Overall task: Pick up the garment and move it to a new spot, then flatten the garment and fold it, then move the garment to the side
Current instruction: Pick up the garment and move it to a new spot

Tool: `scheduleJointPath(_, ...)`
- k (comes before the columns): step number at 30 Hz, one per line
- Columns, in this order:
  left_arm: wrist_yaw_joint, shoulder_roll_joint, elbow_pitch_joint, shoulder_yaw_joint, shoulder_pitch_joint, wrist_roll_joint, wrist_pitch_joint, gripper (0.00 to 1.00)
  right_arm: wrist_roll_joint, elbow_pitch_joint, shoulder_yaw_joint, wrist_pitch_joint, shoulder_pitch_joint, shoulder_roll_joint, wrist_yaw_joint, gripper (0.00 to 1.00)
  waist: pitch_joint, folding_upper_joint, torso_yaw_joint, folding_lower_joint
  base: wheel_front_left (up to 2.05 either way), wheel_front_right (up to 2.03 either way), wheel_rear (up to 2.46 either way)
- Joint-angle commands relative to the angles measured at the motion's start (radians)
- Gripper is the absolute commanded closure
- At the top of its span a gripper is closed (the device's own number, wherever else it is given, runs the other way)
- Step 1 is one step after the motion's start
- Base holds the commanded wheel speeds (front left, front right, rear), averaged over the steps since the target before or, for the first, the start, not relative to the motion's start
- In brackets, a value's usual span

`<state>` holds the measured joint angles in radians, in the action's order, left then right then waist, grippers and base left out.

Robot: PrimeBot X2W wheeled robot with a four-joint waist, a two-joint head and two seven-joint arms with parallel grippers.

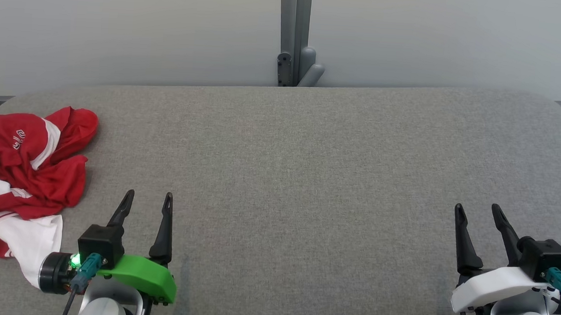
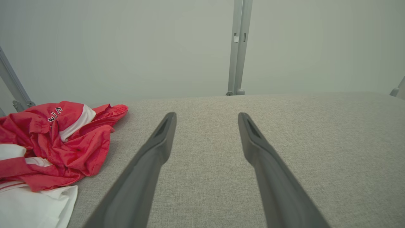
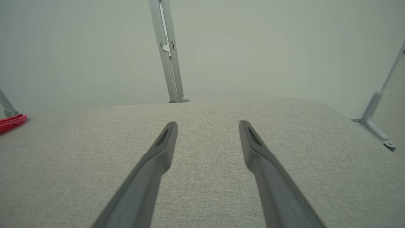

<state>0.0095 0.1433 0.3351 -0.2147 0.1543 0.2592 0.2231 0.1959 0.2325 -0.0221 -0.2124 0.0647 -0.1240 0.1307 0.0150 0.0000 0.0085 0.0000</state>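
Garment (image 1: 21, 171), red with white panels, lies crumpled on the grey padded surface (image 1: 308, 178), just to the left of the left gripper (image 1: 149, 194). Its white portion lies close beside that arm's wrist; whether they touch cannot be determined. Left gripper: jaws spread wide, nothing between the fingers, tips pointing forward over bare fabric. Right gripper (image 1: 477, 206): jaws likewise spread and empty, well apart from the garment, which sits far to its left. Grey upright post (image 1: 294, 31) stands beyond the far edge of the surface, ahead of and between the two grippers.
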Motion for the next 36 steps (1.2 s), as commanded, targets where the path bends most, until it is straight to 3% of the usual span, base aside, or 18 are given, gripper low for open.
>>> scheduleJointPath(1,0.006,0.005,0.001,0.001,0.016,0.006,0.006,0.00,0.008,-0.001,-0.002,0.002,-0.006,-0.005,0.000,0.00,-0.002,0.0000,0.004,0.0000,0.00,0.00,0.00)
scheduleJointPath(9,0.018,0.006,0.008,0.014,0.037,0.021,0.014,0.00,0.007,-0.029,0.004,-0.008,-0.004,-0.012,0.000,0.00,-0.007,0.0000,0.068,0.0000,0.00,0.00,0.00)
scheduleJointPath(28,0.049,0.030,-0.010,0.069,0.011,0.051,0.034,0.00,0.018,-0.104,0.036,0.002,0.002,-0.007,0.000,0.00,-0.008,0.0000,0.382,0.0000,0.00,0.00,0.00)
scheduleJointPath(36,0.051,0.033,-0.014,0.072,0.008,0.056,0.034,0.00,0.018,-0.108,0.043,0.006,0.010,-0.005,0.000,0.00,-0.017,0.0000,0.451,0.0000,0.00,0.00,0.00)
